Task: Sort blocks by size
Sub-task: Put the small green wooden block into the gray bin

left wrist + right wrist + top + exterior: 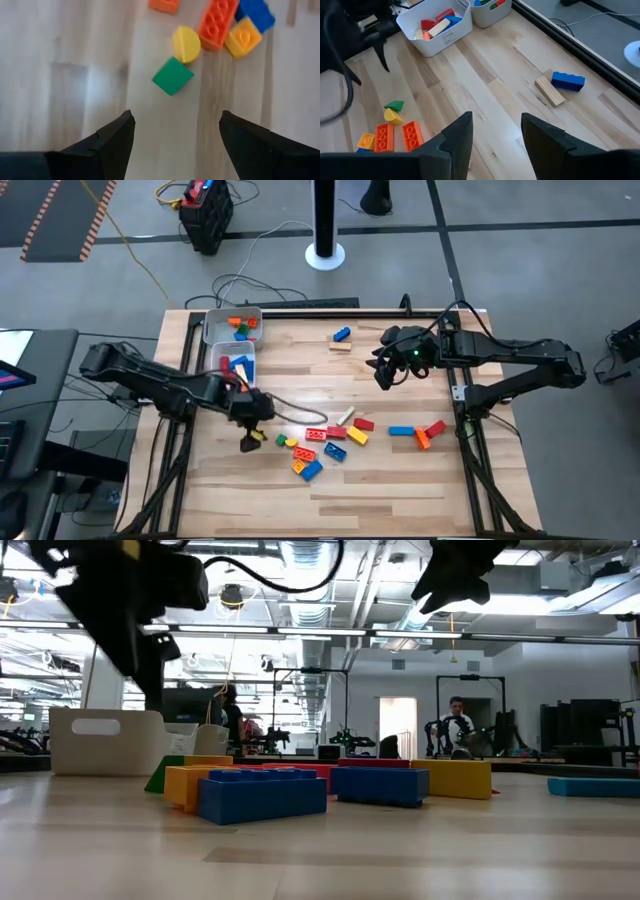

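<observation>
Wood-slat table (pixel 400 480) on a grey shop floor, cables and a pole base behind it. Going left to right for you:

Two white trays sit at the back-left corner: far tray (pixel 232 323) holds orange, green and blue blocks, near tray (pixel 236 363) holds red, blue and a tan piece.

Left gripper (pixel 252 442) hangs just in front of the near tray, fingers spread wide, nothing between them. Your left wrist view has a green block (pixel 172 75) and a yellow rounded block (pixel 186 44) right ahead of the open fingers, not touching them.

Main pile (pixel 320 448) lies centre-front: red, orange, yellow and blue blocks, a tan bar (pixel 345 418) at its back edge.

Blue block (pixel 342 334) touching a tan block (pixel 340 345) sits alone mid-back.

Right gripper (pixel 385 375) hovers right of those two, fingers parted, empty.

Small group front-right: blue bar (pixel 401 431), orange (pixel 421 440) and red (pixel 435 428) blocks.
</observation>
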Robot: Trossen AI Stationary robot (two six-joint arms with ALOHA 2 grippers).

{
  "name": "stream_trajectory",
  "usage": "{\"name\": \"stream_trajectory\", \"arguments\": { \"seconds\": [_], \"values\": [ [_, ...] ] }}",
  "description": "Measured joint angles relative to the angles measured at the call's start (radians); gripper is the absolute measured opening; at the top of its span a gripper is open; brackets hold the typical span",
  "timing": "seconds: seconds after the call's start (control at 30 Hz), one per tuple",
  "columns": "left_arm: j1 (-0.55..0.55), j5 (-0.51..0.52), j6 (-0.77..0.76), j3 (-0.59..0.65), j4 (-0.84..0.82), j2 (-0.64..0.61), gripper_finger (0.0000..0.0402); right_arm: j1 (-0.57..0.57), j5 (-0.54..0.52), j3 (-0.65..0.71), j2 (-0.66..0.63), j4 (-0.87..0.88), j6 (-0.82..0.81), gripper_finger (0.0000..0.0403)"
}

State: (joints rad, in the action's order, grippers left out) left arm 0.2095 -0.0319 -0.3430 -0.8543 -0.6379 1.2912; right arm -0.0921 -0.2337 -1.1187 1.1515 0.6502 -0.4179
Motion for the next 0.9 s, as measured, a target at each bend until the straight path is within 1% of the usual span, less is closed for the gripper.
{"name": "stream_trajectory", "arguments": {
  "seconds": [0.13, 0.2, 0.37, 0.57, 0.7, 0.9],
  "values": [
    [0.033, 0.004, 0.154, 0.0, 0.046, 0.074, 0.0277, 0.001, 0.0, 0.0, 0.0, 0.0, -0.011, 0.0194],
    [0.038, 0.009, 0.2, 0.0, 0.06, 0.114, 0.0277, 0.001, 0.001, 0.0, 0.0, 0.0, -0.023, 0.0194],
    [0.038, 0.01, 0.249, 0.0, 0.095, 0.194, 0.0277, 0.015, 0.008, 0.0, 0.0, 0.0, -0.036, 0.0194],
    [0.037, 0.011, 0.35, 0.0, 0.235, 0.263, 0.0277, 0.043, 0.011, 0.0, 0.0, 0.0, -0.053, 0.0194],
    [0.037, 0.011, 0.393, 0.0, 0.296, 0.298, 0.0277, 0.053, 0.011, 0.0, 0.0, 0.0, -0.059, 0.0194],
    [0.037, 0.011, 0.451, 0.0, 0.313, 0.346, 0.0276, 0.053, 0.01, 0.0, 0.0, 0.001, -0.07, 0.0194]
  ]
}}
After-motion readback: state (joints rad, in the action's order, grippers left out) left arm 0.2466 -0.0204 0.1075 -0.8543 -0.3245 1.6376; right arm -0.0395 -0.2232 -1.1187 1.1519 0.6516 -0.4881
